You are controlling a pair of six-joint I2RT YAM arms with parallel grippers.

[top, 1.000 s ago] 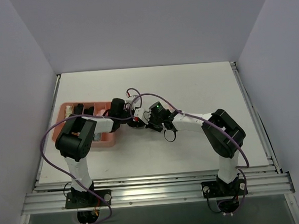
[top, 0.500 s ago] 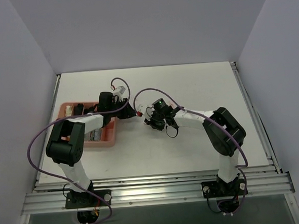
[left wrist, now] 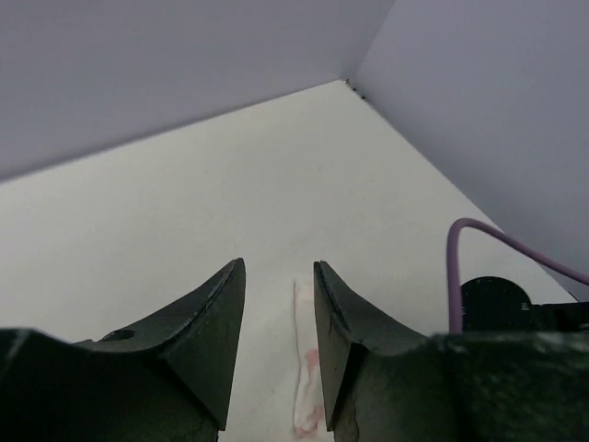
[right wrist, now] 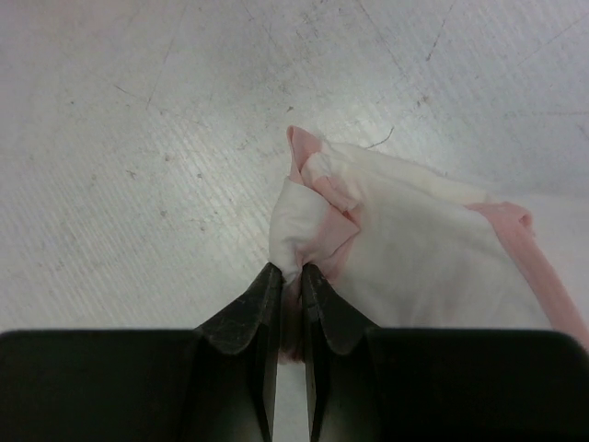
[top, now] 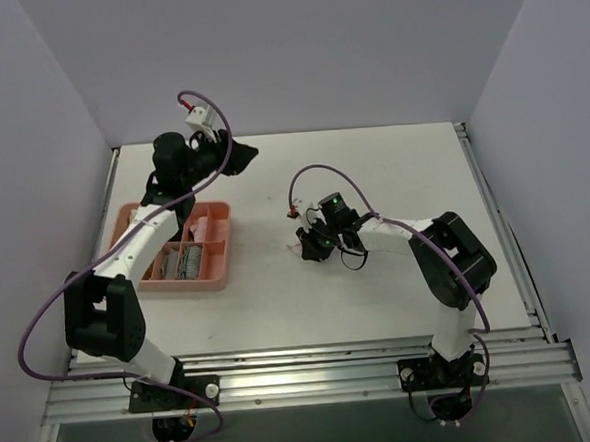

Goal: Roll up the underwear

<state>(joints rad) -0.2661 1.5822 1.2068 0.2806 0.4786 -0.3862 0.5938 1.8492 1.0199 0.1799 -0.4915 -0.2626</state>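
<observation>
Your left gripper point(top: 239, 154) has left the middle of the table point(top: 402, 174), while your right gripper point(right wrist: 287, 270) stays down, pinching the underwear point(right wrist: 405, 239).
A second ago both grippers met at the centre. Now your left arm is raised toward the far left, above the pink tray point(top: 223, 247), with its fingers point(left wrist: 221, 304) moderately apart and nothing between them. From its wrist camera the underwear shows as a pale strip with pink trim lying well below and beyond the fingertips. Your right gripper has shifted only slightly. Its fingers point(right wrist: 260, 304) are nearly closed on a bunched corner of the cloth, and the rest spreads on the table ahead and to the right of the fingertips.
</observation>
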